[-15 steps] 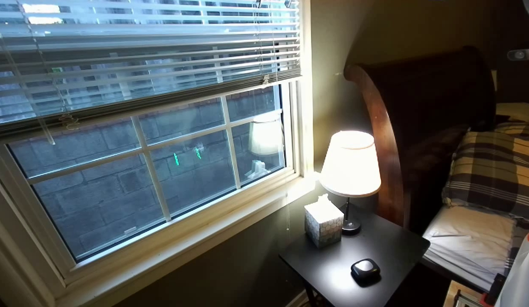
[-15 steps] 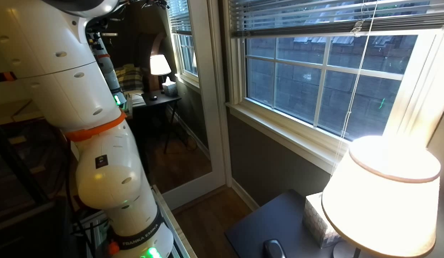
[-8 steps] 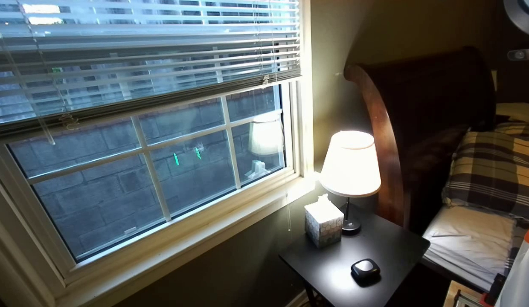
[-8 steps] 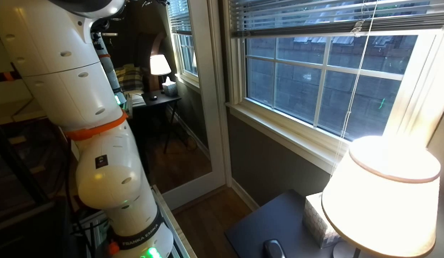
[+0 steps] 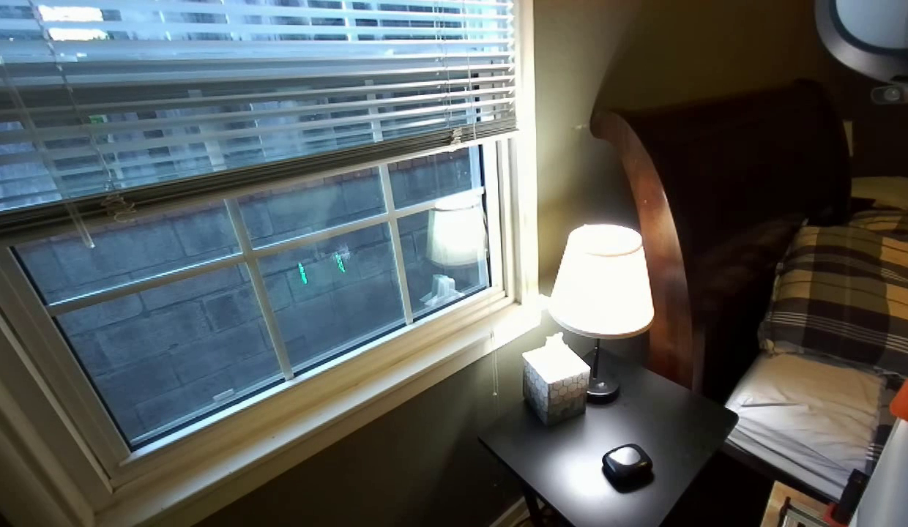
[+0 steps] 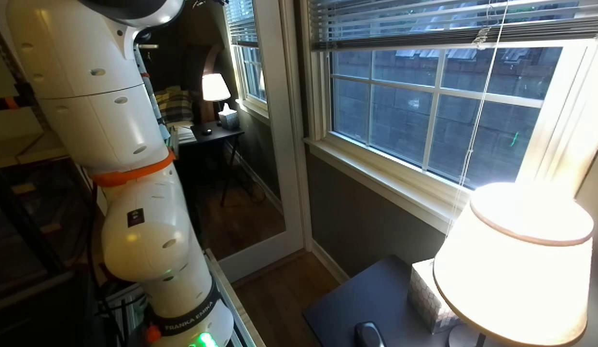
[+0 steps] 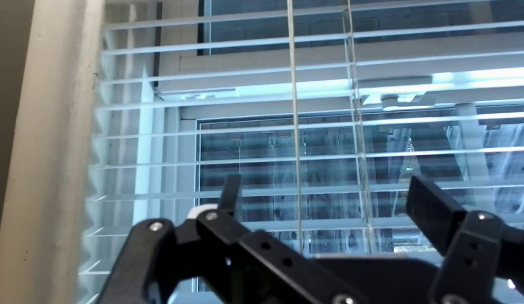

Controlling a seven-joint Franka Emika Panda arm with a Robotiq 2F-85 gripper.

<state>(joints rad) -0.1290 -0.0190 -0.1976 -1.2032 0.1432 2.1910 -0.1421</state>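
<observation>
In the wrist view, you see that your tool has its two fingers standing wide apart, and the blinds spread behind them. A thin cord hangs down in the gap between the fingers, as the camera sees it; how near it is in depth, you cannot tell from this picture. The pale casing runs upright along one side of the view.

In both exterior views, the blinds hang before the upper part of the window, and their lower edge is well above the sill. Your arm partly covers a mirror.

Near the bed, the bench carries a lit lamp, a patterned box just beside it, and a small black object apart from both.
</observation>
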